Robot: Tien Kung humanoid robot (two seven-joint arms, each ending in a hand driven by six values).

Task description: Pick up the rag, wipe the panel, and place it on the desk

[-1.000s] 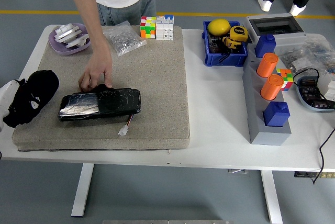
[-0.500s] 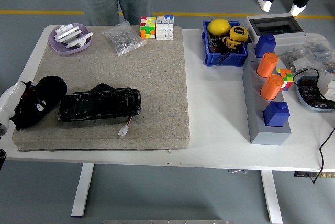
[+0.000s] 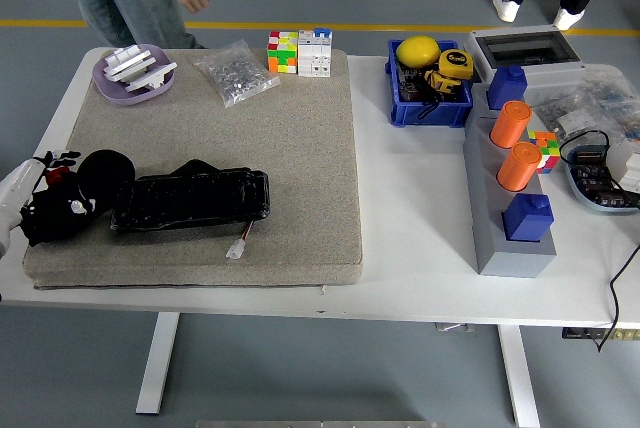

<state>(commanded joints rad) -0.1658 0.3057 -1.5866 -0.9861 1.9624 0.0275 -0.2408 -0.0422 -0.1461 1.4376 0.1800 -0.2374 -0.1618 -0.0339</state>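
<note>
At the frame's lower left, the left hand (image 3: 62, 206) is open wide at a soft, light black rag (image 3: 95, 170) touching the panel's (image 3: 190, 198) left end; bunched cloth suits a whole-hand grasp.

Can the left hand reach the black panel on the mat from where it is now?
Probably yes. The left hand sits right beside the panel's left end on the mat, with only the black rag between them.
</note>
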